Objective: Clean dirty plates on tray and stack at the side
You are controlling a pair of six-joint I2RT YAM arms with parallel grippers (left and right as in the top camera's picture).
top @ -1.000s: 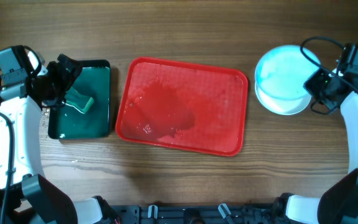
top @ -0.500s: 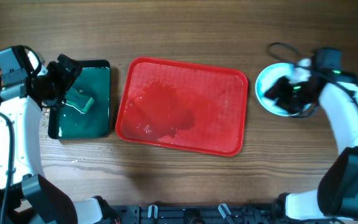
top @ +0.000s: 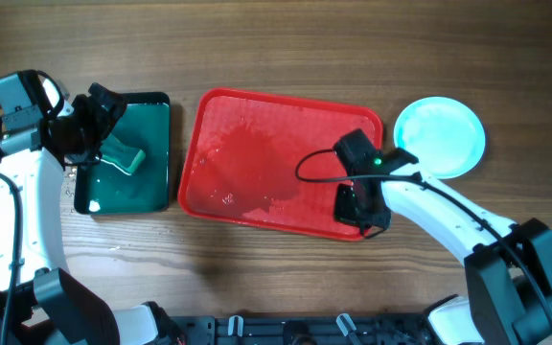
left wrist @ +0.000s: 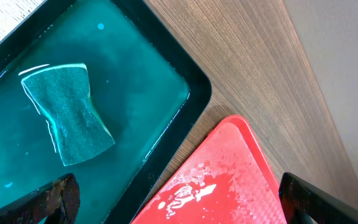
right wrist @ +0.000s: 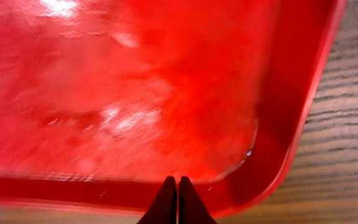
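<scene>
The red tray (top: pixel 257 153) lies at the table's middle, wet and with no plates on it. The plates (top: pixel 439 137) sit stacked on the wood to its right, a light turquoise one on top. My right gripper (top: pixel 357 209) is at the tray's near right corner, and in the right wrist view it (right wrist: pixel 177 198) is shut on the tray's rim (right wrist: pixel 278 168). My left gripper (top: pixel 92 129) hangs open over the dark green tray (top: pixel 156 187). In the left wrist view its fingers (left wrist: pixel 55 196) stand wide apart with nothing between them.
A teal sponge (left wrist: pixel 67 115) lies in shallow water in the dark green tray (left wrist: pixel 191 93), to the left of the red tray (left wrist: pixel 229 180). Bare wooden table (top: pixel 257 259) surrounds both trays. The right arm's cable (top: pixel 314 163) loops over the red tray.
My right arm has swung left from the plate stack to the red tray's near right corner, and its jaws have closed. The left arm has not moved.
</scene>
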